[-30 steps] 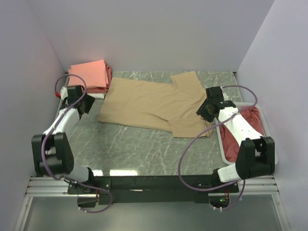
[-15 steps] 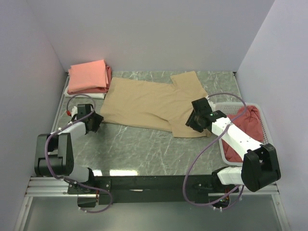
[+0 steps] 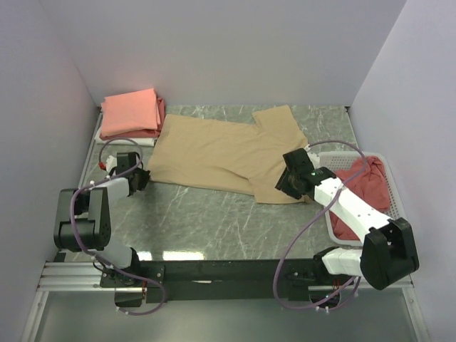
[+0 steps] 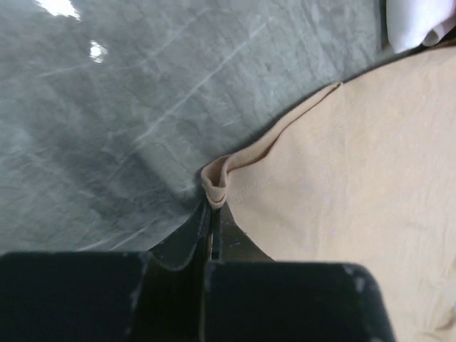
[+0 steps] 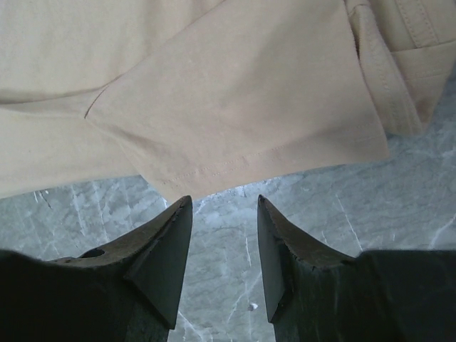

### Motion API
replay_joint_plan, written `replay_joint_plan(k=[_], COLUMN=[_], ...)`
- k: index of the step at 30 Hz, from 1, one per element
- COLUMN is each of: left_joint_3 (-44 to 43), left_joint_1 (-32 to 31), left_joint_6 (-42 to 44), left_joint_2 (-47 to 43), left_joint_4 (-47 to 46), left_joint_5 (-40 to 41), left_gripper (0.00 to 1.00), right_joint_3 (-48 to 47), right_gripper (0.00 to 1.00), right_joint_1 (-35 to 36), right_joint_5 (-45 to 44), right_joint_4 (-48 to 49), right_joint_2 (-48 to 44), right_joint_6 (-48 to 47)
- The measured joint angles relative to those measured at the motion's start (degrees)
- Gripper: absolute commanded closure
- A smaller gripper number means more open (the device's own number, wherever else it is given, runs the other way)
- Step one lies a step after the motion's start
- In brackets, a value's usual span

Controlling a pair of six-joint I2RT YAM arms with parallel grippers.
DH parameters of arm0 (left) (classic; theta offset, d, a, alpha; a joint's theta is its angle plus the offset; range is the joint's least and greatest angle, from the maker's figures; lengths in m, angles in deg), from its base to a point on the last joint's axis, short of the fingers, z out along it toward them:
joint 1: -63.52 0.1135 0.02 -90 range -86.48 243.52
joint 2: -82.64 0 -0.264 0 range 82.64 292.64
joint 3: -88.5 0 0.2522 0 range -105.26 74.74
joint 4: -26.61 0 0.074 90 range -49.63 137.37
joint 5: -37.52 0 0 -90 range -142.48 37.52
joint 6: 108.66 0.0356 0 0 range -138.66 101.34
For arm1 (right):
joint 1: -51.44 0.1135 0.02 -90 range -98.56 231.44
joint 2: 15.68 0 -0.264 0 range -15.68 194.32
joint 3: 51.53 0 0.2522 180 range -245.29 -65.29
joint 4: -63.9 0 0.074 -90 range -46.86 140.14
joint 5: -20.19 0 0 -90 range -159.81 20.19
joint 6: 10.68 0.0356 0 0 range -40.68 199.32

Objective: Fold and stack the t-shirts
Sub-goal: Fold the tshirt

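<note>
**Far left corner, folded stack.** Salmon-pink t-shirt (image 3: 130,112) folded flat on top. A red folded layer (image 3: 162,108) shows at its right edge. A white layer (image 3: 144,141) sits underneath, and its corner is also visible from the left wrist (image 4: 417,21). The stack rests on the worktop (image 3: 214,221), a grey-green marbled surface, just beside the left edge of the tan shirt.

**Left end effector (image 3: 140,178).** Low at the near left corner of the tan shirt. In the wrist view (image 4: 214,214) its fingers are pressed together, pinching a small raised fold of the shirt's ribbed hem.

**Tan t-shirt (image 3: 221,149).** Spread flat across the middle of the worktop, running from the folded stack on the left toward the basket on the right. One sleeve points far right and the other near right. The body cloth lies smooth apart from the pinched corner (image 4: 356,178). The near right sleeve lies flat, its stitched hem facing the right end effector (image 5: 228,92).

**Right end effector (image 3: 286,185).** Fingers spread and holding nothing (image 5: 224,235). It hangs over bare worktop just near of the sleeve hem. The tips do not touch the surface.

**Right side, white slatted basket (image 3: 367,156).** Contains a crumpled dusty red garment (image 3: 370,174), heaped loosely. The right arm crosses over the basket's left part.
</note>
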Motion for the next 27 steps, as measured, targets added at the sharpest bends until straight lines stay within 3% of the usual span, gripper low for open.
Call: replay_joint_plan(k=[4,17,22,27], left_joint_3=[2.45,20.17,22.49,22.4], left_joint_1=[0.02,2.45,2.45,2.45], left_joint_6=[-0.81,-5.33,-7.23,-7.3], left_joint_2=[-4.59,-36.83,-49.27,-50.88], left_joint_4=[2.43,17.05,23.65,24.44], left_joint_5=[2.95,10.27,11.58,12.11], left_gripper=[1.0,0.99,1.0,1.0], right_joint_3=[0.07,6.32,10.88,14.03], right_gripper=[0.51,0.51,0.5,0.4], right_joint_1=[0.0,1.49,2.82,3.1], right_joint_5=[-0.48,-0.7,-0.33,0.09], right_joint_4=[-0.68,-4.02,-5.16,-4.52], right_joint_2=[-1.64,-9.57,-13.53,-13.94], right_joint_6=[-0.04,0.66,2.45,4.13])
